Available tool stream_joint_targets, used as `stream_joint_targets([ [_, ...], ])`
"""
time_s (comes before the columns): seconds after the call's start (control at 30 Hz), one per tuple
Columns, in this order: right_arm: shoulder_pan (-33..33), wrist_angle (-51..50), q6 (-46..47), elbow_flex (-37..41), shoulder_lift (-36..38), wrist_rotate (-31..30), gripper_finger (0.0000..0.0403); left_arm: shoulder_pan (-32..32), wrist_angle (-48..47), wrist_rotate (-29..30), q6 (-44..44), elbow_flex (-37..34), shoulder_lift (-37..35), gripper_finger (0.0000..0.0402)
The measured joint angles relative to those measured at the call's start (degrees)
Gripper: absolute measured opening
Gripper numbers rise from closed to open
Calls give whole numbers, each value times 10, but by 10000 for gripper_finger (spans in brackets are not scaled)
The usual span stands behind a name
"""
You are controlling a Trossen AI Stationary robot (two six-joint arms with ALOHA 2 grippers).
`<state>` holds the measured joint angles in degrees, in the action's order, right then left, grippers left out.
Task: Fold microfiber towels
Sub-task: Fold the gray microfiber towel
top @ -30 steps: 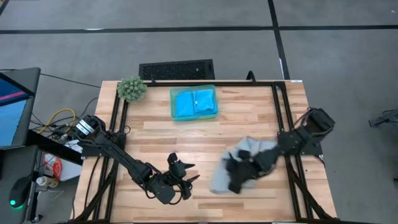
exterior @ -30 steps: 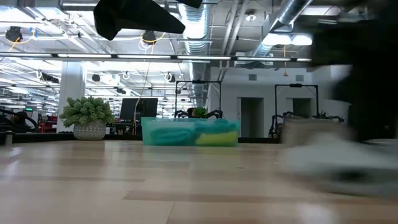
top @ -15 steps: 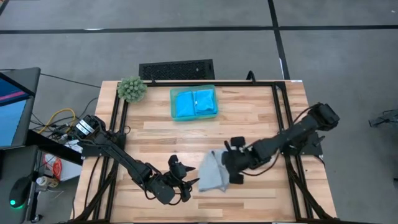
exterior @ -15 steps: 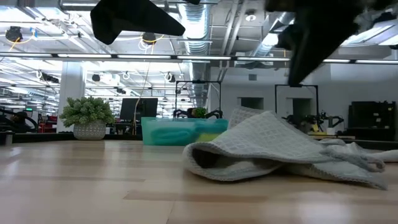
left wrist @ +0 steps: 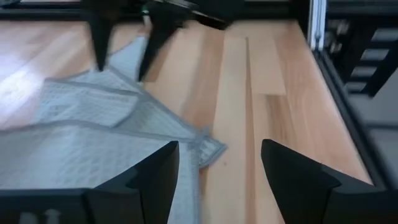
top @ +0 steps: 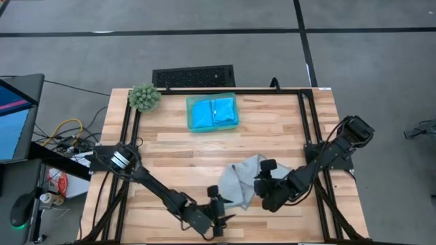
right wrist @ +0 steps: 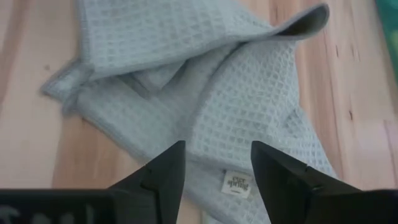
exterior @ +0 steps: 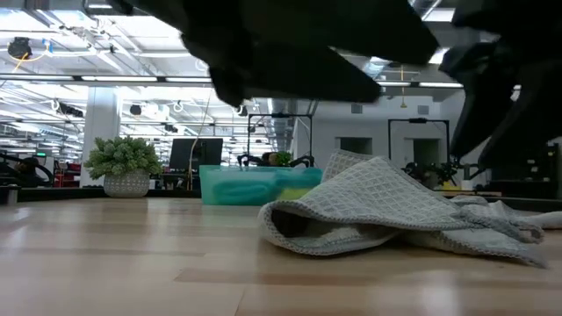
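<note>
1. We noted a wooden table point(top: 177, 143) in a large workshop, black rails along both sides.
2. The grey towel point(top: 240, 182) lay crumpled near the front edge.
3. The left gripper point(top: 216, 216) stood spread beside it.
4. The right gripper point(top: 262, 182), seemingly just above it, was parted, holding nothing.

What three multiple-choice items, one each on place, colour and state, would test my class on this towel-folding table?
1. Where is the tray?
A. far edge, middle
B. near left corner
C. under the right arm

2. What colour is the towel lying loose on the table?
A. yellow
B. grey
C. red

3. How does the right tool stand?
A. shut on the towel
B. open above the towel
C. shut on the plant

Answers:
1 A, the high view shows it beside the plant.
2 B, the right wrist view shows grey weave.
3 B, its fingers are apart with the cloth lying free.
</note>
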<state>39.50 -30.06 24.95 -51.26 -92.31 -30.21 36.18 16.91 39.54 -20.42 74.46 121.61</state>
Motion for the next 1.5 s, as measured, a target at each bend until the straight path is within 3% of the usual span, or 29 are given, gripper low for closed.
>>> stream_joint_targets([
  [0.27,-2,54,-26,45,0,24,208,-3,-248,5,56,189,96,222],
  [0.47,-11,77,-25,65,0,21,203,-15,-344,42,64,283,154,222],
  [0.73,-14,81,-29,78,1,17,195,-45,-358,40,44,293,166,222],
  [0.83,-14,85,-34,78,1,18,187,-55,-361,5,35,293,166,214],
  [0.93,-12,94,-53,78,1,31,181,-63,-369,-28,19,293,170,197],
  [1.3,-20,135,-118,76,-50,27,179,-63,-373,-20,10,293,171,148],
  [1.5,-25,136,-131,59,-70,23,129,-60,-380,-32,1,296,171,97],
])
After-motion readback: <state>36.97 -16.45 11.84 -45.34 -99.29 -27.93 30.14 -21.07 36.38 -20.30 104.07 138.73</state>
